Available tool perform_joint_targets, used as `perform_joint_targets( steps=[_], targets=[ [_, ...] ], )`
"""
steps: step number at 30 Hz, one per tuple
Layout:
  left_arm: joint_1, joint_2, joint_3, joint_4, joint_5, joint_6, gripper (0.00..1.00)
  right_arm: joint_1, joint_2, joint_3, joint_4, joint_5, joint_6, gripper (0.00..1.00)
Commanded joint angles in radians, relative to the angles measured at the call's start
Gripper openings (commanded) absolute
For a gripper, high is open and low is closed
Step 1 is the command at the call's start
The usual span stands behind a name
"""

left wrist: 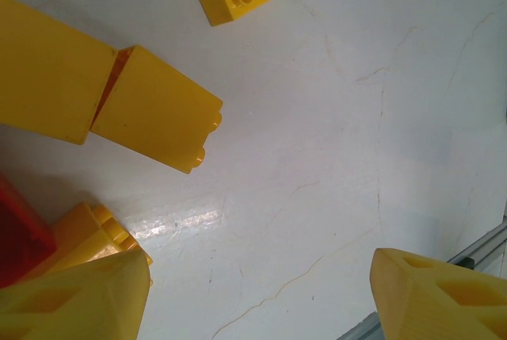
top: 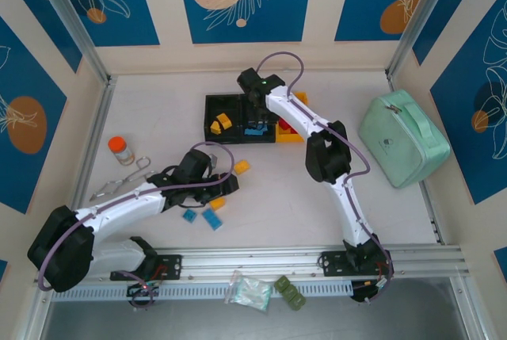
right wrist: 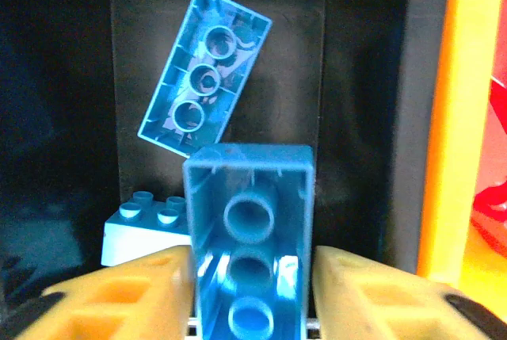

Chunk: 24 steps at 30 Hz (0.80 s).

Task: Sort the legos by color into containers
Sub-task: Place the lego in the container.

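Pinches a blue brick (right wrist: 249, 197) tight in the right gripper (right wrist: 252, 284), hollow underside toward the wrist camera, long axis along the fingers; hangs directly over the middle black bin (right wrist: 317, 70), above another blue brick (right wrist: 206, 70); likely needs only a release. Spreads the left gripper (left wrist: 257, 296) wide, empty; nearest yellow brick (left wrist: 158, 110) up-left, slanted.

- Top view: you look down from above and behind the arm bases over the whole desk (top: 301, 197).
- Left wrist: very near the desk, facing down on yellow bricks (left wrist: 158, 110).
- Right wrist: close, facing into the middle bin (right wrist: 356, 78), which the top view shares.
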Motion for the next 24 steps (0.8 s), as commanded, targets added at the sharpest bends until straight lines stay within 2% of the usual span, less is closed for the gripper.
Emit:
perform_joint_targets(
  steps=[1,7,12,17,24],
  targets=[
    [-0.009,-0.025,-0.009,-0.009,-0.011,0.006,0.73,0.009,0.022,0.046,-0.051,0.032,0.003,0.48],
    [-0.009,-0.046,-0.001,-0.045,-0.033,0.008,0.73,0.018,-0.010,0.059,-0.055,0.042,-0.002,0.51],
    [-0.009,-0.077,0.006,-0.110,-0.081,0.011,0.73,0.033,-0.103,-0.013,-0.003,0.026,-0.008,0.52],
    [-0.004,-0.099,0.033,-0.211,-0.144,0.025,0.73,0.051,-0.231,-0.160,0.079,-0.005,-0.002,0.52],
    [0.015,-0.096,0.086,-0.319,-0.201,0.060,0.73,0.073,-0.469,-0.482,0.223,-0.078,0.016,0.55]
  ],
)
